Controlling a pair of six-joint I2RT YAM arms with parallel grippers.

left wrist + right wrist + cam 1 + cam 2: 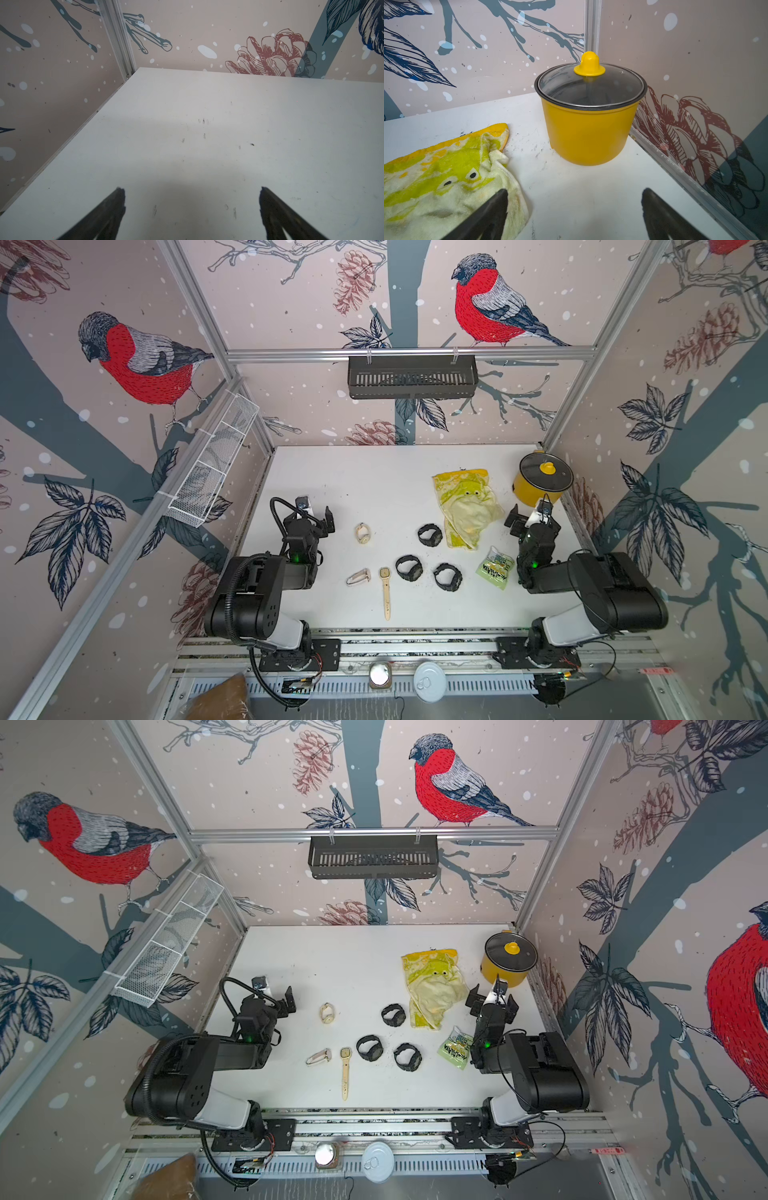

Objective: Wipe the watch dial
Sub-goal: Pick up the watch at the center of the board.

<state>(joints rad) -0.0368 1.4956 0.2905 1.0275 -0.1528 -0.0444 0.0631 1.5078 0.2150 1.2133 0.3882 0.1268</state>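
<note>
Several watches lie on the white table (332, 481) between my arms in both top views. A beige one (386, 589) is stretched out straight, its square dial (384, 572) facing up. A cream one (362, 533) and a pale pink one (358, 576) lie near it. Three black watches (429, 534) (409, 567) (448, 577) sit further right. A yellow-green towel (467, 506) (436, 182) lies crumpled just left of my right gripper (530, 514) (574, 195), which is open and empty. My left gripper (316, 512) (192, 193) is open over bare table, left of the cream watch.
A yellow pot (542, 483) (588, 133) with a glass lid stands in the back right corner, just beyond my right gripper. A green packet (495, 568) lies beside the right arm. A black shelf (411, 377) and a white wire basket (212, 472) hang on the walls.
</note>
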